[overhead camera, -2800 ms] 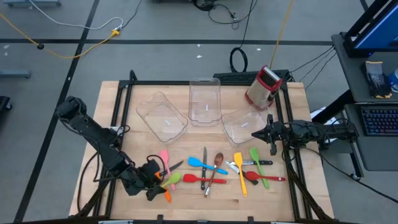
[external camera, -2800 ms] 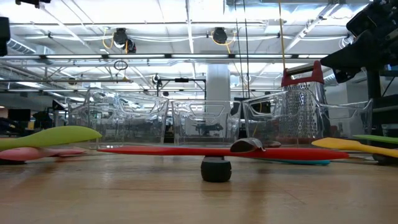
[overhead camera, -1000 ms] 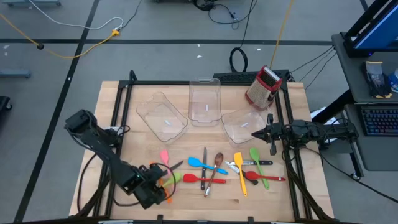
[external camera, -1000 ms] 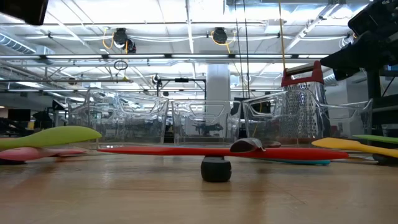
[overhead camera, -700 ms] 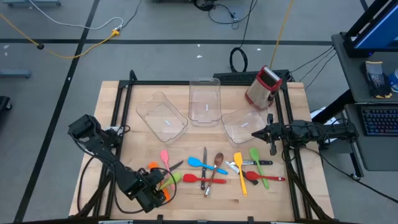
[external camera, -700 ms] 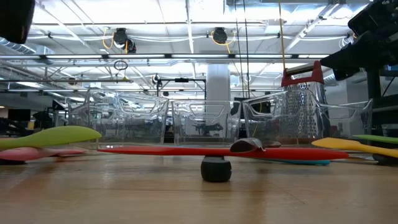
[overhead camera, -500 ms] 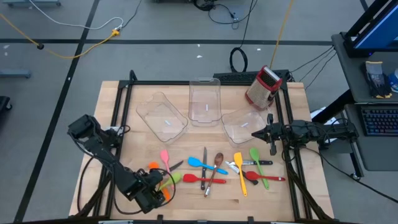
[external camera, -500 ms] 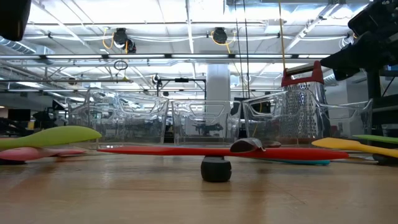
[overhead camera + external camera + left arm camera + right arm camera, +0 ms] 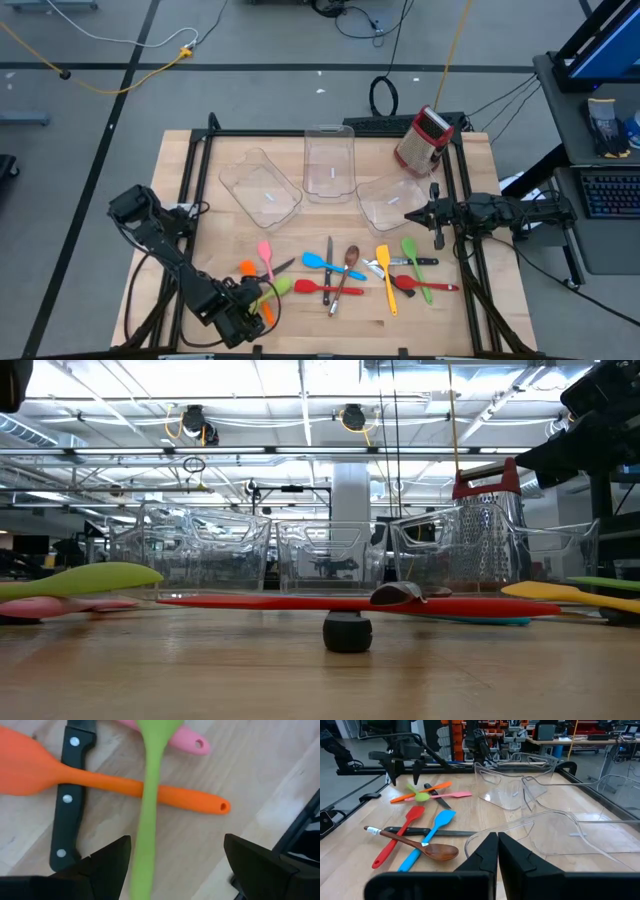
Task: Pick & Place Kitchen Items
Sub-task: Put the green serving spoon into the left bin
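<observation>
The left claw (image 9: 252, 312) hangs low over the near-left corner of the wooden worktop (image 9: 190, 200), its dark fingers (image 9: 107, 865) spread wide on either side of the slim green spoon handle (image 9: 146, 835), probably lined up to close across it. That green spoon lies over a long orange silicone spatula (image 9: 75, 779). A black-handled riveted knife (image 9: 67, 805) lies under the orange handle, and a pink spatula (image 9: 187, 740) sits just beyond, so a clean pinch on the narrow handle looks wise. The right claw (image 9: 411, 215) waits over the right-hand clear plastic bin (image 9: 392, 200), fingers pressed together and holding nothing.
</observation>
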